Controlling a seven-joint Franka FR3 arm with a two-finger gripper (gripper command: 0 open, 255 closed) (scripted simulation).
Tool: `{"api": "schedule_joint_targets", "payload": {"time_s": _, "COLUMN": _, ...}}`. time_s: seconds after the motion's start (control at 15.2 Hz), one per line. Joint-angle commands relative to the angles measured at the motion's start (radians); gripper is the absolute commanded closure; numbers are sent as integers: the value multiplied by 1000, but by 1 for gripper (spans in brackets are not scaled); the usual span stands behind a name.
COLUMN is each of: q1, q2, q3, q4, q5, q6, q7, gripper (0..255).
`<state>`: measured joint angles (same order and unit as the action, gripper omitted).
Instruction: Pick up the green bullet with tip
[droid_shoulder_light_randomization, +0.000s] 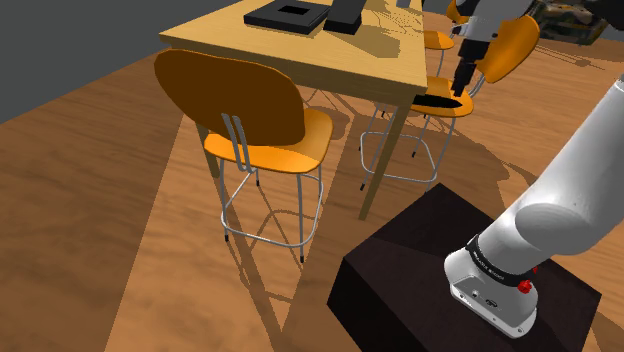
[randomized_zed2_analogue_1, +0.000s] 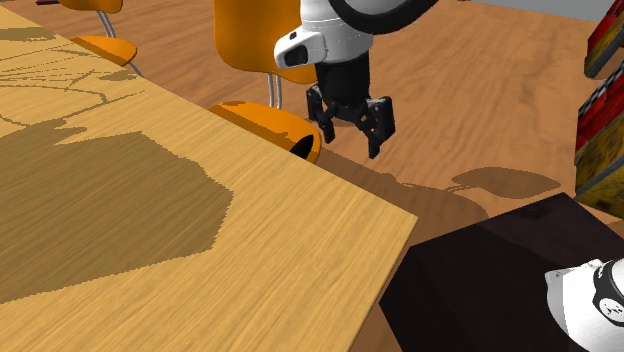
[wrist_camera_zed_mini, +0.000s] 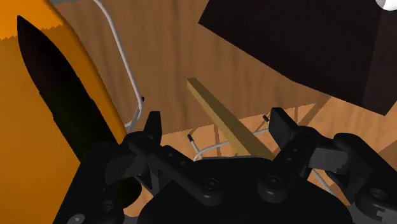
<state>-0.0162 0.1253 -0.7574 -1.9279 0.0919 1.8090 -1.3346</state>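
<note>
A very dark, almost black bullet (wrist_camera_zed_mini: 56, 95) with a pointed tip lies flat on the orange seat (wrist_camera_zed_mini: 19, 146) of a chair. In the shoulder view the bullet (droid_shoulder_light_randomization: 437, 101) rests on that seat just beyond the table's corner. In the second exterior view part of the bullet (randomized_zed2_analogue_1: 300, 149) peeks out behind the table edge. My gripper (droid_shoulder_light_randomization: 461, 85) hangs a little above the seat, open, with nothing between its fingers. In the wrist view the bullet lies outside one finger (wrist_camera_zed_mini: 153, 124) of the gripper (wrist_camera_zed_mini: 216, 121), not in the gap. The gripper (randomized_zed2_analogue_1: 352, 132) points down with its jaws apart.
A wooden table (droid_shoulder_light_randomization: 330, 60) stands close beside the chair, carrying a black tray (droid_shoulder_light_randomization: 288, 15) and a black block (droid_shoulder_light_randomization: 345, 14). Another orange chair (droid_shoulder_light_randomization: 245, 110) stands in front. The dark stand (droid_shoulder_light_randomization: 460, 270) is below. Coloured shelves (randomized_zed2_analogue_1: 600, 110) show at the second exterior view's right.
</note>
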Motion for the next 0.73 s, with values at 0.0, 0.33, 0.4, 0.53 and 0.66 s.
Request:
{"api": "schedule_joint_targets", "payload": {"time_s": 0.0, "q1": -46, "q2": 116, "q3": -3, "q4": 89, "q5": 83, "q6": -12, "q7": -118, "gripper": 0}}
{"api": "schedule_joint_targets", "payload": {"time_s": 0.33, "q1": -196, "q2": 370, "q3": 63, "q4": 352, "q5": 235, "q6": -89, "q7": -302, "gripper": 0}}
{"api": "schedule_joint_targets", "payload": {"time_s": 0.4, "q1": -229, "q2": 419, "q3": 80, "q4": 413, "q5": 258, "q6": -110, "q7": -328, "gripper": 0}}
{"api": "schedule_joint_targets", "payload": {"time_s": 0.53, "q1": -294, "q2": 517, "q3": 115, "q4": 548, "q5": 299, "q6": -155, "q7": -371, "gripper": 0}}
{"api": "schedule_joint_targets", "payload": {"time_s": 0.66, "q1": -315, "q2": 551, "q3": 129, "q4": 584, "q5": 311, "q6": -160, "q7": -383, "gripper": 0}}
